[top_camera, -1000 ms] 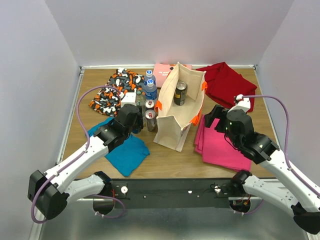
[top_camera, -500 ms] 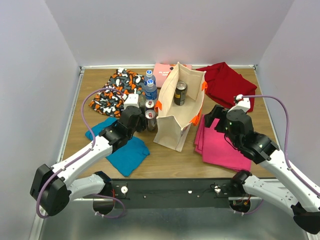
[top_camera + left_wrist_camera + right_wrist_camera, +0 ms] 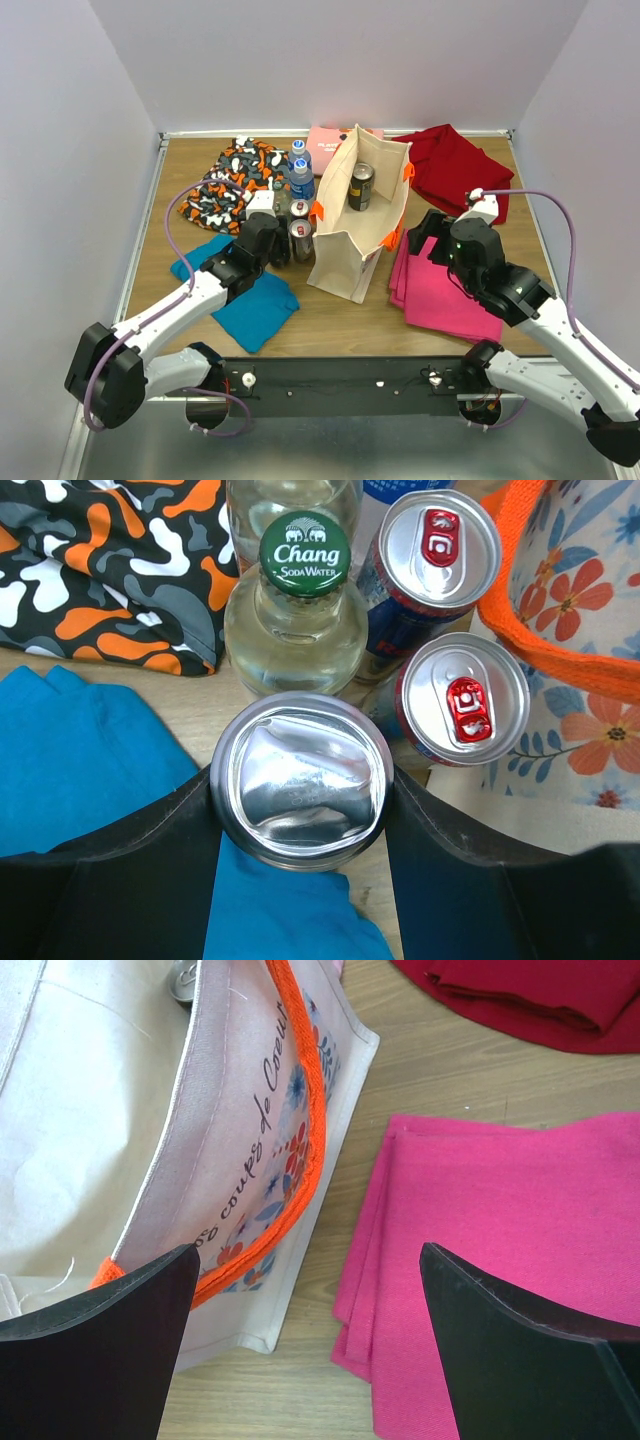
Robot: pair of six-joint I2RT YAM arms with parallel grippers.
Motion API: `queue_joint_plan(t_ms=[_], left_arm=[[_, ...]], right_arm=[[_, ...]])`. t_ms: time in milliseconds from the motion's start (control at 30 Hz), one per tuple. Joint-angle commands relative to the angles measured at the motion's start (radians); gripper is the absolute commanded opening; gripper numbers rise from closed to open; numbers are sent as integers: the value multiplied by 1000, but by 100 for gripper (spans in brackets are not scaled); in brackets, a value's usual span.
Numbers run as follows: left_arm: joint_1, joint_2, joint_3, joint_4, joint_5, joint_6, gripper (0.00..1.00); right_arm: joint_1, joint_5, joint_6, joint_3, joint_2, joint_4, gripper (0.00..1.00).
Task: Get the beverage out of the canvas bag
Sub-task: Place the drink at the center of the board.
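The beige canvas bag [image 3: 352,225] with orange handles stands upright mid-table, and a dark can [image 3: 361,186] stands inside it. My left gripper [image 3: 277,248] is just left of the bag and shut on a silver-ended can [image 3: 303,778], next to a Chang soda bottle [image 3: 303,610] and two red-tabbed cans [image 3: 463,698]. The bag's orange handle [image 3: 560,650] shows at the right of the left wrist view. My right gripper [image 3: 310,1340] is open and empty, over the gap between the bag's right wall [image 3: 250,1150] and a pink cloth [image 3: 500,1260].
Blue-capped bottles [image 3: 299,172] stand behind the cans. A camouflage cloth [image 3: 235,180] lies back left, a blue cloth [image 3: 245,300] under my left arm, a dark red cloth [image 3: 455,165] back right, and a pink box [image 3: 327,148] behind the bag.
My left gripper has moved a little right and farther in, carrying the can down beside the bottle and the two cans. The right arm has barely moved.
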Motion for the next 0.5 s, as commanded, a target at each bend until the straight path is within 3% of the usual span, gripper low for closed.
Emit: queue_joint_plan(t_ms=[0, 200, 300, 467], left_arm=[[10, 13, 0, 127, 1, 2, 0], [13, 29, 3, 124, -4, -7, 1], [15, 39, 15, 113, 5, -10, 5], [16, 41, 20, 114, 7, -13, 23]], right_arm=[[0, 29, -5, -11, 6, 12, 100], [-1, 29, 1, -20, -3, 9, 100], [-1, 30, 0, -17, -1, 4, 100], [-1, 33, 1, -19, -3, 0, 100]])
